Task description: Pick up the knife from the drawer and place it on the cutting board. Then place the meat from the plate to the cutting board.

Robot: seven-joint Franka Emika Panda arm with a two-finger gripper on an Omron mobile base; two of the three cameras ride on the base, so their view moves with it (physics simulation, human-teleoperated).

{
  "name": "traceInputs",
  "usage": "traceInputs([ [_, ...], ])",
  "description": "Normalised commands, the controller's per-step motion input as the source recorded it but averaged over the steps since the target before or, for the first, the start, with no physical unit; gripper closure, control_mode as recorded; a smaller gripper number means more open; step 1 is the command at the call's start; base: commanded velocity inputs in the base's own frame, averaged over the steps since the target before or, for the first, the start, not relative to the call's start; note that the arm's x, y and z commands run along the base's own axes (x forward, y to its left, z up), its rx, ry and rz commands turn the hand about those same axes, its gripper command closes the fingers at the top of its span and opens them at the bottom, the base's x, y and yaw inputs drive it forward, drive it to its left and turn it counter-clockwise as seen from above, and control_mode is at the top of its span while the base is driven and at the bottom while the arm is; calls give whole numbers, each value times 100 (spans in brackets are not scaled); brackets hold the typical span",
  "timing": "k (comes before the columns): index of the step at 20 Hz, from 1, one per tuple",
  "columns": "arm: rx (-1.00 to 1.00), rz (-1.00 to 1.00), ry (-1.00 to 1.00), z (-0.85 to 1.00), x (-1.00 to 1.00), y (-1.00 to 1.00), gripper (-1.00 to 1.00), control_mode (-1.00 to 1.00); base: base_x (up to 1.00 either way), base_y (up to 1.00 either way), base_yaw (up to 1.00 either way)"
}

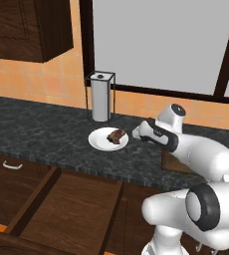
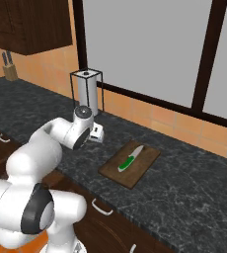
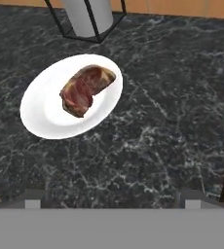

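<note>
The knife point(image 2: 130, 160), with its green handle and pale blade, lies on the dark wooden cutting board point(image 2: 142, 170). A reddish-brown piece of meat point(image 3: 86, 89) rests on the round white plate point(image 3: 46, 114) on the counter. My gripper point(image 3: 112, 200) hovers above the counter between plate and board, open and holding nothing; the meat lies ahead and to the left of its fingertips point(image 3: 33, 199). From the left base view the gripper point(image 1: 136, 133) is just right of the plate point(image 1: 100, 142) and the meat point(image 1: 117, 135). The drawer point(image 1: 61, 209) stands pulled out below the counter, its wooden floor bare.
A paper towel holder point(image 1: 100, 97) stands right behind the plate. A knife block point(image 2: 8, 69) sits far left on the counter. My arm covers most of the cutting board point(image 1: 172, 162) in the left base view. A narrower closed drawer front point(image 1: 12, 165) is left of the open drawer.
</note>
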Motion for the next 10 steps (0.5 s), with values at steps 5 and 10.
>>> traceInputs([
  [5, -10, 21, -1, 0, 3, 66, -100, -100, 0, 0, 0],
  [10, -8, -3, -6, 0, 8, 53, -100, -100, 0, 0, 0],
])
